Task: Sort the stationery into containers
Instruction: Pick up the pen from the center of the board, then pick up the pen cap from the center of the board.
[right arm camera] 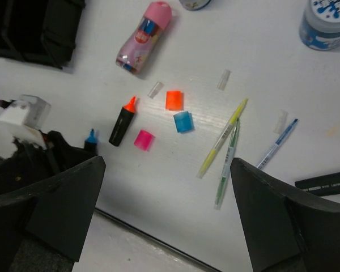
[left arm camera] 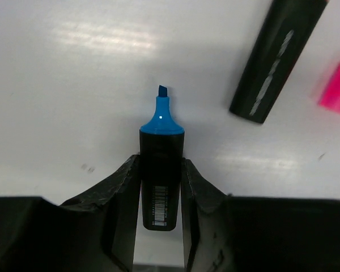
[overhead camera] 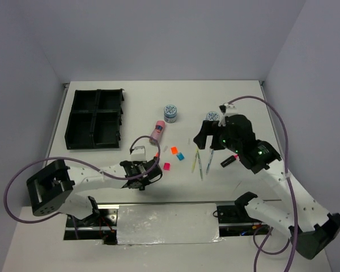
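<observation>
Left end effector [left arm camera: 160, 164] pinching blue-tipped marker [left arm camera: 161, 136] by its black barrel, tip jutting ahead, right end effector [right arm camera: 165, 170] spread wide

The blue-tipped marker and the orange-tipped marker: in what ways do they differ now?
The blue-tipped marker has a blue tip; the orange-tipped marker has an orange one. The blue-tipped marker is gripped by the left gripper; the orange-tipped marker lies free on the table. Both have black bodies and no cap on.
</observation>
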{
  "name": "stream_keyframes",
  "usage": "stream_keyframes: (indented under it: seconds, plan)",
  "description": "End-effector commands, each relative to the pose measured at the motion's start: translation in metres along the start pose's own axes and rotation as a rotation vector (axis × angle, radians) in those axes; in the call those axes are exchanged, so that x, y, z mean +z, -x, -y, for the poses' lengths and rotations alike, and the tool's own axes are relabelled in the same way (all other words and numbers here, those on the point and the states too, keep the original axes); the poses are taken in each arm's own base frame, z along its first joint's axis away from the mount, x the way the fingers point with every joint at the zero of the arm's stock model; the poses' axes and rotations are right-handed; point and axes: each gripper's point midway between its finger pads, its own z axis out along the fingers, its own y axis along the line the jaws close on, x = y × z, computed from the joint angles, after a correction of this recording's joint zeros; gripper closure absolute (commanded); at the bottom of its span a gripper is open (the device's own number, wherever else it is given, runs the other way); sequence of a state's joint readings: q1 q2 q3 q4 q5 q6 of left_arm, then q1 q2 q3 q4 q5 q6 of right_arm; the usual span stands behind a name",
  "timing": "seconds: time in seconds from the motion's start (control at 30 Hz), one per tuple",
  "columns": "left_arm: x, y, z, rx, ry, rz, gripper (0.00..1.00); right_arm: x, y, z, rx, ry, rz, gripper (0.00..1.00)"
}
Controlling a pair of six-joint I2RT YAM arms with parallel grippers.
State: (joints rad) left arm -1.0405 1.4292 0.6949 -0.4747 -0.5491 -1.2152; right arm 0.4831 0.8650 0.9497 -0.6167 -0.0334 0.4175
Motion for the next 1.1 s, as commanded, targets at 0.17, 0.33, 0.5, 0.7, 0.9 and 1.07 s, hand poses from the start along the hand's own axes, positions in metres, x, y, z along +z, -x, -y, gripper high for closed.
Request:
stream_keyframes:
  seconds: [0.17, 0.33, 0.5, 0.7, 0.9, 1.07]
  plan:
    - [-0.082, 0.037, -0.024, -0.01, -0.099, 0.124, 1.0, 0.069, -0.059, -0.029, -0.188, -0.076, -0.197, 0.09]
    - [-0.142, 0.077, -0.016, 0.133, -0.297, 0.215, 1.0, 0.106, -0.102, -0.029, -0.244, -0.092, -0.32, 0.22]
    - [-0.171, 0.107, -0.045, 0.185, -0.291, 0.345, 1.0, 0.123, -0.126, -0.02, -0.239, -0.119, -0.371, 0.3]
    - [-0.194, 0.121, -0.05, 0.131, -0.437, 0.461, 1.0, 0.13, -0.126, -0.013, -0.016, -0.248, -0.274, 0.14]
    - [-0.2, 0.121, -0.057, 0.103, -0.469, 0.476, 1.0, 0.148, -0.136, -0.015, -0.117, -0.241, -0.355, 0.17]
    - [-0.2, 0.123, -0.059, 0.094, -0.464, 0.483, 1.0, 0.159, -0.138, -0.001, -0.147, -0.307, -0.358, 0.26]
